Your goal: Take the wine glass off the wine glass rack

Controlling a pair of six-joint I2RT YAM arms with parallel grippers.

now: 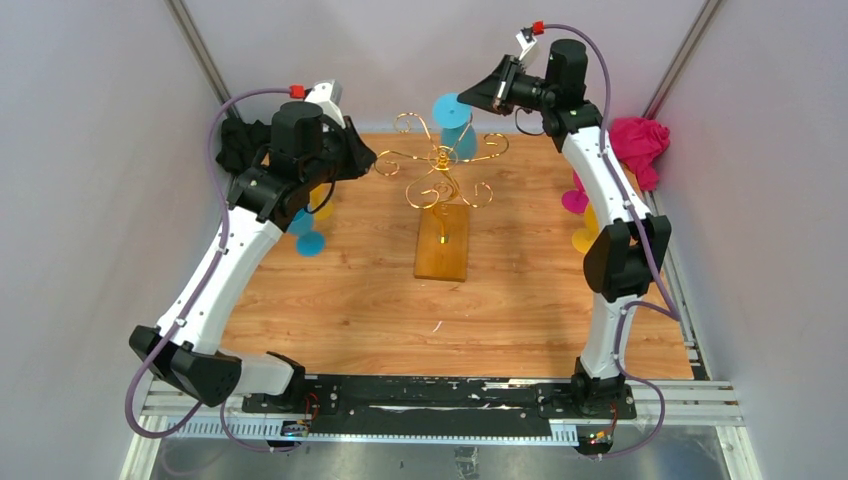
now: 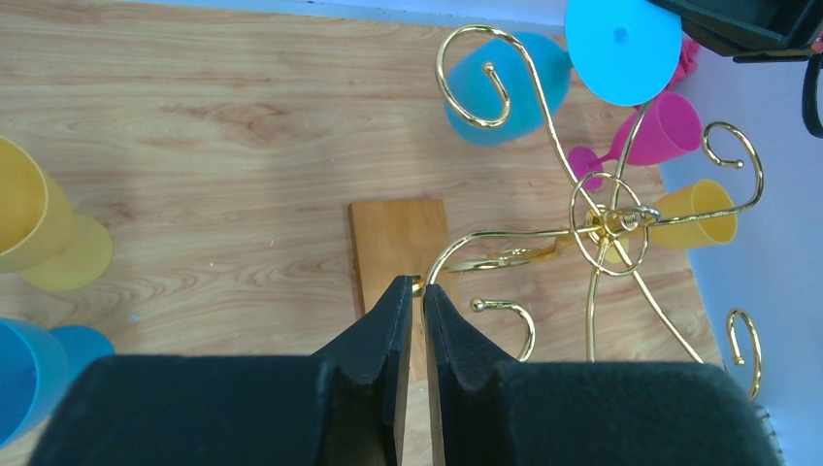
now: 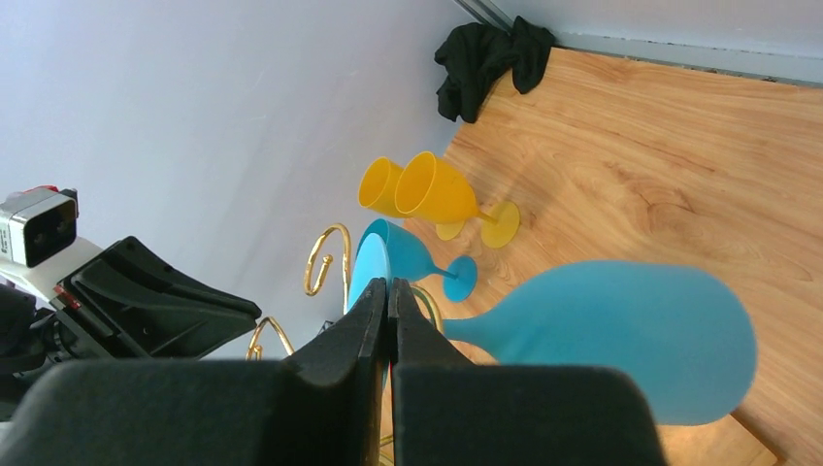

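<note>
Wood-grain laminate, matt and flat, is seen across the table; spare glasses in yellow, blue and pink plastic are set on it at either side, off the wire.

At the middle the rack is stood on a smooth orange-brown wooden block; from the block a thin post is carried up to glossy gold wire arms, each curled into a scroll with a small ball at its tip. One such tip is seen right at the black padded fingertips of the left gripper; its jaws are drawn nearly together with only a slit left, and the wire appears to be pinched there, so the rack is judged to be steadied.

Beyond the post, on the far side of the rack, the glass is found; it is blue and smooth, plastic by the look of it, with a rounded bowl, a slim stem and a flat round foot; it is hung foot-up among the far scrolls. The right gripper is closed fully, its jaws met at the foot end of the stem; the glass is taken to be held there, though the contact itself is hidden by the fingers.

The grasp is thus judged done and the drawing-out is left; the glass is not yet seen clear of the wire, and whether its stem is within a scroll cannot be told.
</note>
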